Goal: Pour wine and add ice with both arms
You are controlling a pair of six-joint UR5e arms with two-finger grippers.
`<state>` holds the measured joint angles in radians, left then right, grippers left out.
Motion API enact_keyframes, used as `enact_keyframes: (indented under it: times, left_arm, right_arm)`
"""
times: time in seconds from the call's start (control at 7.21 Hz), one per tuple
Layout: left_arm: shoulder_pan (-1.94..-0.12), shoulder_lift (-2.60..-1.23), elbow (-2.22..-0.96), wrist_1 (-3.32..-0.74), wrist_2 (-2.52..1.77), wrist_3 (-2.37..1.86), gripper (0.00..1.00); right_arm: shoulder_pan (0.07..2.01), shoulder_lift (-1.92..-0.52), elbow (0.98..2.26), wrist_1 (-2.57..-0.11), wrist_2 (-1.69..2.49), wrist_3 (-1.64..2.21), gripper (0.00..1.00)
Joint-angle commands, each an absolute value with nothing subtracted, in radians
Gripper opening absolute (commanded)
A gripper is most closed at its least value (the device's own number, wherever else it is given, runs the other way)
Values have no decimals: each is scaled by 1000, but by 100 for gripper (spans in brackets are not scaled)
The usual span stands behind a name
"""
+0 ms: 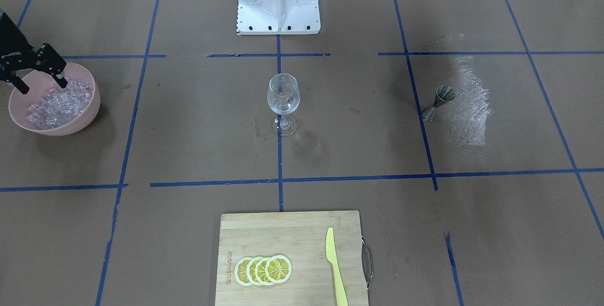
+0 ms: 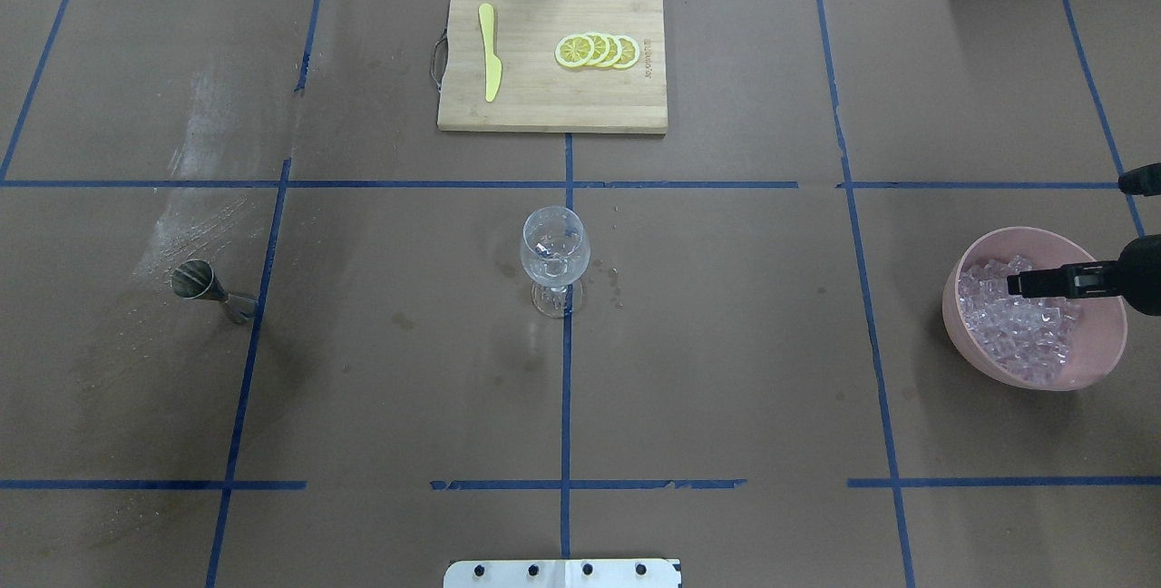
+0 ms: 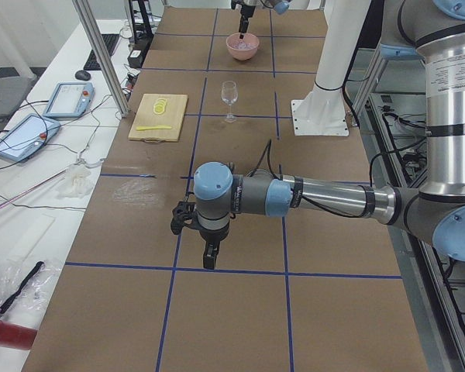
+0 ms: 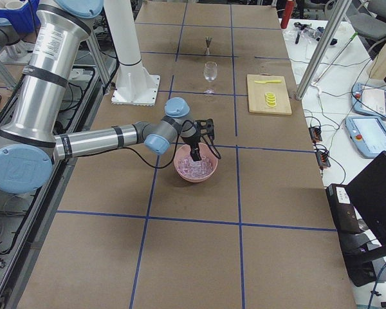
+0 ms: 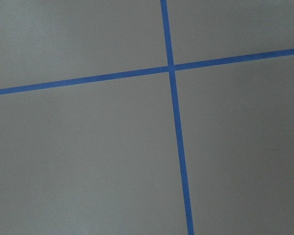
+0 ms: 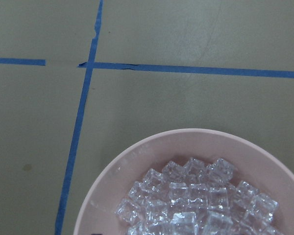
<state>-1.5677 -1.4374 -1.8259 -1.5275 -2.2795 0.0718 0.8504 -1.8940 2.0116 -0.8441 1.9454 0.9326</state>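
Observation:
The ice [image 1: 59,103] is a heap of small clear cubes in a pink bowl [image 1: 89,112] at the table's right end; it also shows in the right wrist view [image 6: 196,200]. My right gripper [image 1: 43,88] hangs just above the ice with its fingers spread, open and empty; it also shows in the overhead view [image 2: 1020,284]. The wine glass [image 2: 554,252] stands upright at the table's centre with something clear in its bowl. My left gripper [image 3: 208,260] shows only in the exterior left view, well above bare table at the left end. I cannot tell whether it is open or shut.
A metal jigger [image 2: 213,289] stands left of the glass beside a pale smeared patch. A wooden cutting board [image 2: 544,107] with lemon slices [image 2: 597,50] and a yellow knife [image 2: 490,53] lies at the far edge. The white pedestal [image 1: 278,8] is on the near side of the glass.

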Motion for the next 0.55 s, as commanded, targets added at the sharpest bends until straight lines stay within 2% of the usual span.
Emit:
enact_keyframes:
  times: [0.0,0.42]
  left_arm:
    - [-1568,-1442,-1827,-1528,-2279,72,100]
    - [-1568,-1448,-1827,-1528,-2279,72,100]
  right_arm:
    - [784,-1907,1990,-836,1882,948,70]
    - [769,-1922,1968,-836,1853,936,68]
